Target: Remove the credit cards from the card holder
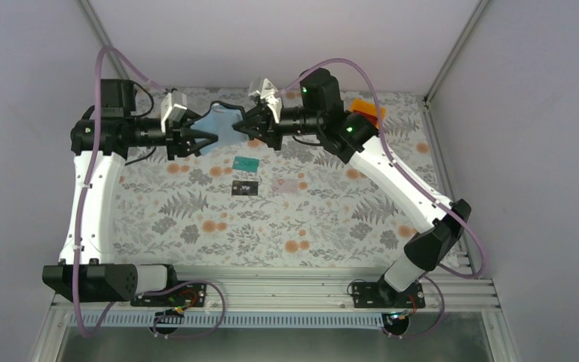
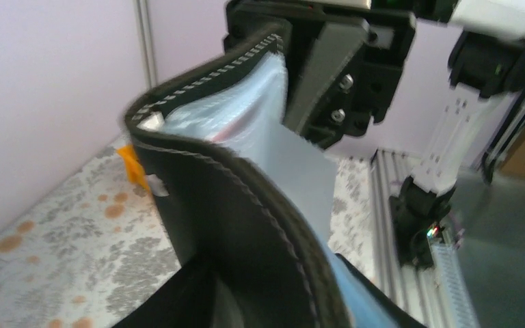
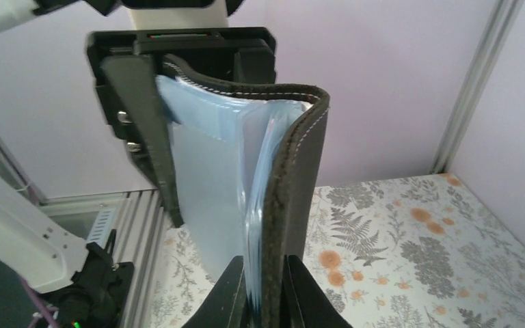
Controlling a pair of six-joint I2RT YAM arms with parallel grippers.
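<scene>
The left gripper (image 1: 205, 139) has its jaws partly parted around the left end of the card holder (image 1: 222, 128) — whether they pinch it, I cannot tell. The holder hangs above the worktop (image 1: 332, 219), its right edge clamped in the nearly closed jaws of the right gripper (image 1: 251, 127).

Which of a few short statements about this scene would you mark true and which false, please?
1. The card holder is lifted off the table. True.
2. The right end effector is clamped on the card holder's black cover. True.
3. The teal-green card sits inside the card holder. False: it lies flat on the table.
4. The orange bin stands at the near left corner. False: it is at the far right, behind the right arm.
5. The black card lies nearer the arm bases than the teal-green card. True.
</scene>
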